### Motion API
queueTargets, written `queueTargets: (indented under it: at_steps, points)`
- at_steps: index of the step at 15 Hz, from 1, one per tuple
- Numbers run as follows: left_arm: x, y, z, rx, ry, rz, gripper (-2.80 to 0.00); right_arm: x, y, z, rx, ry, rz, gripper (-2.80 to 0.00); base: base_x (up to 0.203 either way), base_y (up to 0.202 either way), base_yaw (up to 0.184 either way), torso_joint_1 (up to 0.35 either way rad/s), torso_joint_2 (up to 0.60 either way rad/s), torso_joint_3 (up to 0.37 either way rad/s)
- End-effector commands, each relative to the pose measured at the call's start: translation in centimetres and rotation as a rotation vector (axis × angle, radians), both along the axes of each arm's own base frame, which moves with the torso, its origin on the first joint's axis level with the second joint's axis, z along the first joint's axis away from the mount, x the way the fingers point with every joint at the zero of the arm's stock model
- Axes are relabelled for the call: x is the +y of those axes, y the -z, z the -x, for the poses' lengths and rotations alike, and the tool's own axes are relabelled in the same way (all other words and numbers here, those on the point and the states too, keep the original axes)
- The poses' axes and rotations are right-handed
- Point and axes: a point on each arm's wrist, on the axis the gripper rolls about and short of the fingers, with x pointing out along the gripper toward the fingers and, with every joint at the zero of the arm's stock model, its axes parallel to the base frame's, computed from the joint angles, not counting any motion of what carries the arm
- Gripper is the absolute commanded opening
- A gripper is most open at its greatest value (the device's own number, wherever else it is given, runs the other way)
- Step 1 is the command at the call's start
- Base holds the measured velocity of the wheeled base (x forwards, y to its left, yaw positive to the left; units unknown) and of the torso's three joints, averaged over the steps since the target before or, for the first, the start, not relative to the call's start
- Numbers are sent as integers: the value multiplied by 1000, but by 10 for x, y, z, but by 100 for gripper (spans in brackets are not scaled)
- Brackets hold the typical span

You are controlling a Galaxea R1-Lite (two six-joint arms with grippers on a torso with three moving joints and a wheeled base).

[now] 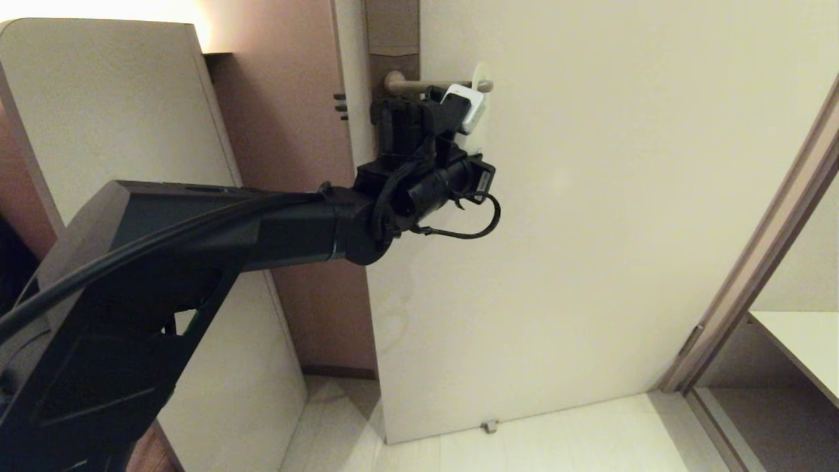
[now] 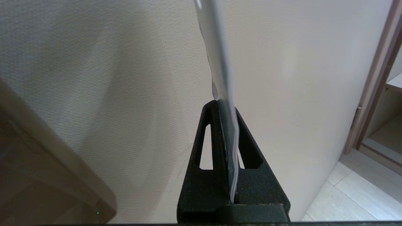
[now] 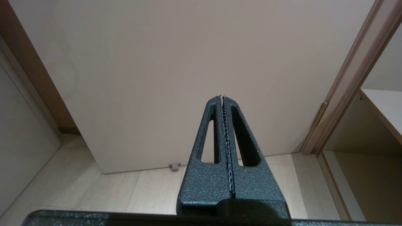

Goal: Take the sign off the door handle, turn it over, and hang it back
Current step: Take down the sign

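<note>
While the left arm reaches up across the head view toward the door [image 1: 590, 229], its left gripper [image 1: 452, 108] sits just below the door handle [image 1: 436, 84], with the jaws pressed together on the sign [image 1: 480, 73]. Only a pale rounded part of the sign shows above the handle there, so the card is looped over the lever near its free end, and the lower part is hidden behind the black fingers and a small white-grey block on the gripper. From the left wrist view the sign [image 2: 216, 62] appears edge-on as a thin pale strip, running from between the two black fingers [image 2: 204, 175] straight away from the camera, close in front of the cream door face [image 2: 110, 94]; which printed face is turned outward cannot be told. The handle is a slim horizontal lever joined to a tall plate at the door's edge, and the gripper is beside that plate. Over by the other side, the right gripper [image 3: 222, 98] is not in the head view; its own camera shows the toothed jaws fully closed with nothing between them, pointing at the lower part of the door and the pale floor [image 3: 132, 191], well away from the handle.
</note>
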Motion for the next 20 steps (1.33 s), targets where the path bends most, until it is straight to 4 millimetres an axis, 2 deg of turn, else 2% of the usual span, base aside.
queueTargets:
  at_steps: [1, 4, 9, 14, 20]
  points:
    - [2, -1, -1, -3, -6, 1, -280, 0, 0, 0, 1, 0, 0, -280, 0, 0, 0, 0, 0, 0]
    - [10, -5, -5, -13, -22, 9, -280, 0, 0, 0, 1, 0, 0, -280, 0, 0, 0, 0, 0, 0]
    - [11, -8, -4, -18, -22, 13, -280, 0, 0, 0, 1, 0, 0, -280, 0, 0, 0, 0, 0, 0]
    - [10, -4, -6, -12, -24, 8, -280, 0, 0, 0, 1, 0, 0, -280, 0, 0, 0, 0, 0, 0]
    - [21, -1, -17, -7, -55, 4, -280, 0, 0, 0, 1, 0, 0, -280, 0, 0, 0, 0, 0, 0]
